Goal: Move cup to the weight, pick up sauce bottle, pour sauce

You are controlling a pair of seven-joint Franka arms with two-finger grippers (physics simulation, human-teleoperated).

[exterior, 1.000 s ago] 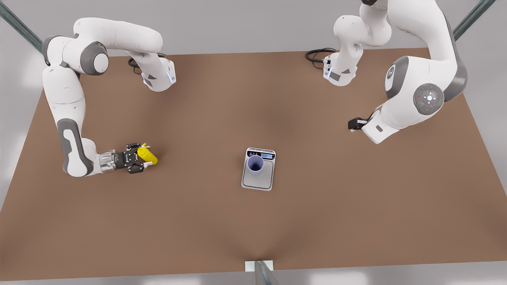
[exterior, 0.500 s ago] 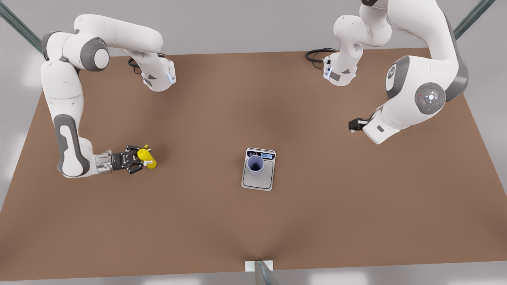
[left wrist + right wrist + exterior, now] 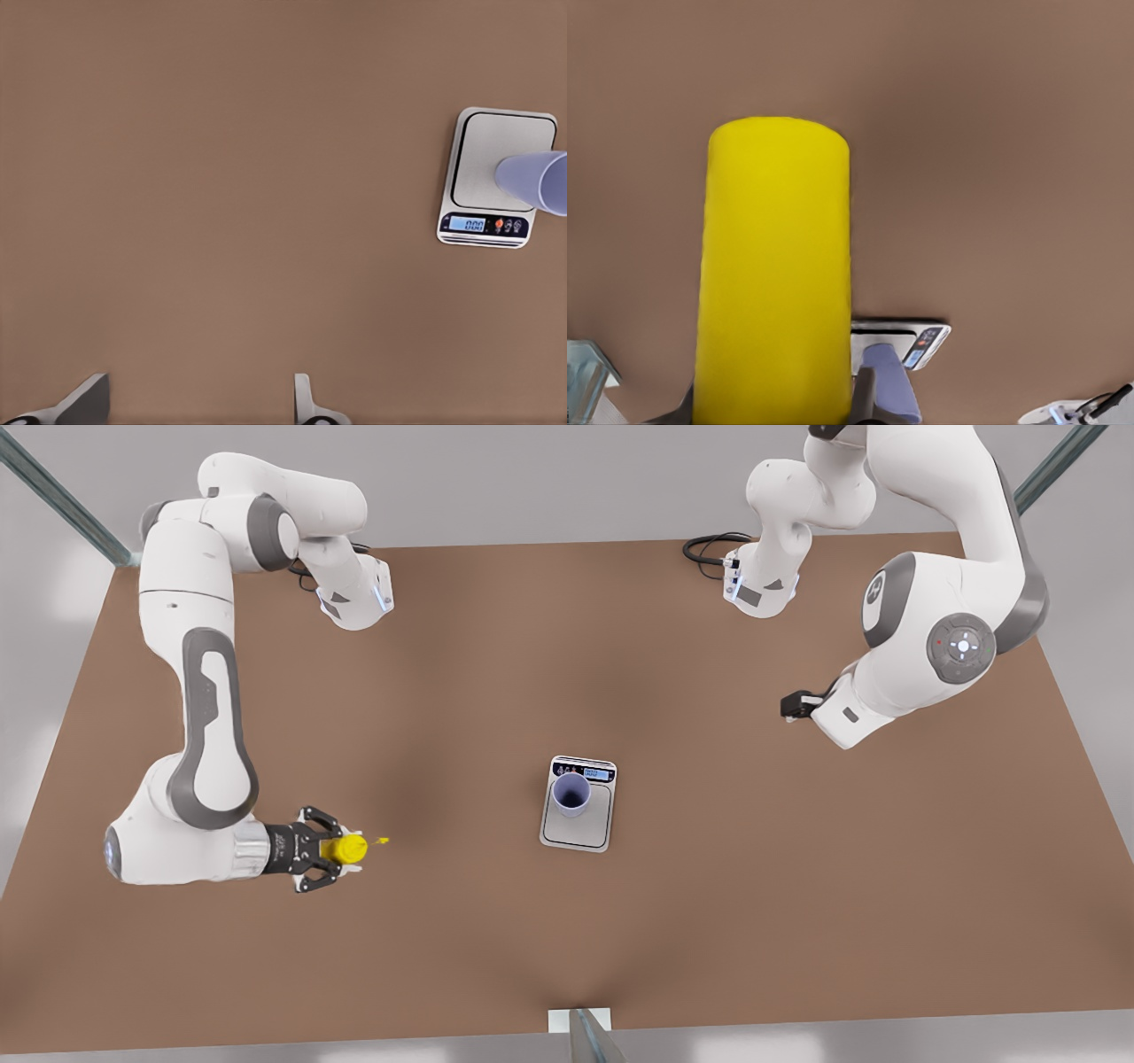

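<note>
Two arms flank the tabletop [image 3: 709, 921]. Right hand [image 3: 330, 851], at the front view's left, is clamped on the sauce bottle [image 3: 344, 849]. The cup [image 3: 570, 794] stands on the weight [image 3: 578, 830], open tabletop between. Left hand [image 3: 199, 400], fingers apart, waits high above.

Lavender cup [image 3: 571, 794] stands upright on the silver weight [image 3: 578, 825], mid-frame; yellow sauce bottle [image 3: 345, 849] held lower left, nozzle pointing right.
</note>
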